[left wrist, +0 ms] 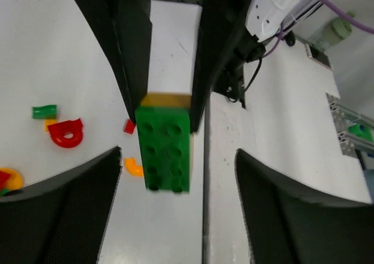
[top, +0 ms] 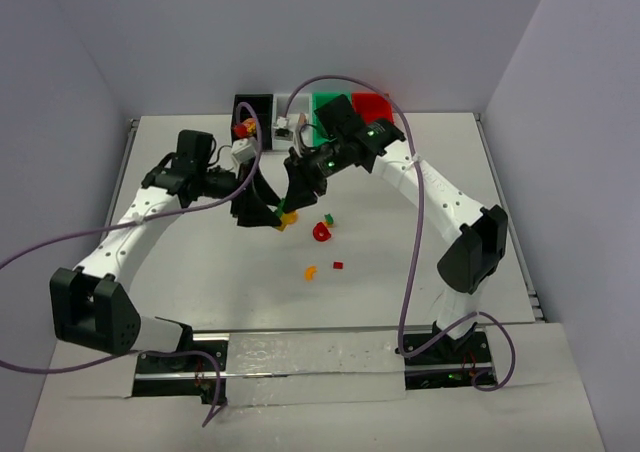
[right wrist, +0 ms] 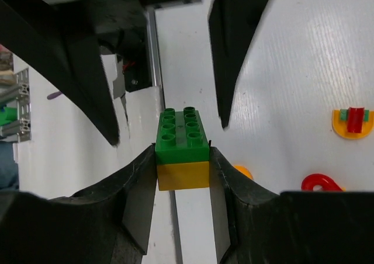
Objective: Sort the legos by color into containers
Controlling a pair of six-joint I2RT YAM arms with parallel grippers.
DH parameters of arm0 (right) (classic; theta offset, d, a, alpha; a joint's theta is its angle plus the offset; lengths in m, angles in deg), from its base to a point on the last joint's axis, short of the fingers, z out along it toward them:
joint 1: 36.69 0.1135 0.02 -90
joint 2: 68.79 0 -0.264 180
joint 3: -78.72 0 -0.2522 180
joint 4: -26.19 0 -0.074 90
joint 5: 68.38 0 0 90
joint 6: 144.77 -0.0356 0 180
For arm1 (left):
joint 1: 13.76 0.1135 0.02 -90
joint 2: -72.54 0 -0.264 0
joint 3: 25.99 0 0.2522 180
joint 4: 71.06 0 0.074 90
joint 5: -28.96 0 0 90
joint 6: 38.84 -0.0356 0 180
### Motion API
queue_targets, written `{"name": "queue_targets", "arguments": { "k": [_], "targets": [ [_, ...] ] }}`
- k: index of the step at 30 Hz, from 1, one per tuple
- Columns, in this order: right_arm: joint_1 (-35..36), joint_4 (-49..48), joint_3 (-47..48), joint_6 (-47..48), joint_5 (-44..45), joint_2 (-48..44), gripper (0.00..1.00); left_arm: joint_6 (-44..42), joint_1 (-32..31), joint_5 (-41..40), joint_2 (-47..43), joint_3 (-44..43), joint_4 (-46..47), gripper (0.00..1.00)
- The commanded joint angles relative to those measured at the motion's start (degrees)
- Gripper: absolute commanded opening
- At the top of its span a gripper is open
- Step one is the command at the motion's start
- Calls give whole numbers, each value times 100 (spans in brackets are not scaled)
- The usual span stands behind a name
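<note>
My right gripper [right wrist: 182,162] is shut on a stack of a green brick [right wrist: 182,134] on a yellow brick [right wrist: 183,175], held above the table; the stack also shows in the top view [top: 284,215]. My left gripper [left wrist: 178,159] is open, and its fingers [right wrist: 225,71] stand on either side of the green brick's [left wrist: 165,150] far end without touching it. Loose legos lie below: a red arch [top: 321,232], a small green piece [top: 328,218], an orange curve [top: 310,272] and a small red piece [top: 338,266]. The black [top: 252,104], white [top: 290,102], green [top: 326,105] and red [top: 374,107] bins stand at the back.
A yellow piece [top: 243,127] sits in the black bin. A yellow piece with red and green on it [right wrist: 352,122] lies at the right of the right wrist view. Purple cables loop over both arms. Walls close in the table's sides.
</note>
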Motion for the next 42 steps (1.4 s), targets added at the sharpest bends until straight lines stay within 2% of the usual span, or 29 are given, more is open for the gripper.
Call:
{"name": "queue_targets", "arguments": {
  "k": [1, 2, 4, 6, 8, 11, 12, 13, 16, 20, 25, 32, 42],
  "targets": [
    [-751, -686, 20, -721, -282, -324, 0, 1902, 719, 66, -699, 309, 2020, 99],
    [-930, -963, -104, -1186, -283, -424, 0, 2610, 987, 69, -853, 468, 2709, 99],
    [-1379, -2187, -623, -2446, -191, -777, 0, 3817, 1352, -81, -1008, 673, 3649, 99],
    [-1704, -3617, -1426, -3499, 75, -1293, 0, 4710, 1447, -475, -1050, 752, 4315, 99],
    [-1917, -4539, -2076, -4646, 727, -1737, 0, 5911, 1447, -920, -1066, 994, 4862, 99],
    [-1924, -4604, -2088, -5262, 1065, -1871, 0, 7468, 1434, -1339, -1144, 1570, 6763, 99],
    [-1924, -4692, -2122, -5555, 1135, -1892, 0, 7988, 1413, -1431, -1130, 1774, 7005, 99],
    [-1924, -4740, -2167, -5721, 1132, -1907, 0, 8245, 1391, -1620, -1123, 1892, 7623, 99],
    [-1910, -5095, -2285, -6564, 1072, -1889, 0, 9122, 1232, -2112, -1093, 2325, 8462, 99],
    [-1844, -5294, -2238, -7101, 1123, -1700, 0, 9585, 803, -2922, -908, 2321, 8779, 99],
    [-1728, -5091, -1986, -7121, 1418, -1527, 0, 9899, 384, -3606, -575, 2050, 9007, 94],
    [-1459, -5113, -1837, -7279, 1466, -1389, 0, 9951, -20, -3940, -28, 1829, 8950, 84],
    [-1274, -5532, -1957, -7717, 1307, -1190, 0, 10040, -21, -4126, 190, 1777, 8907, 72]
  ]
}}
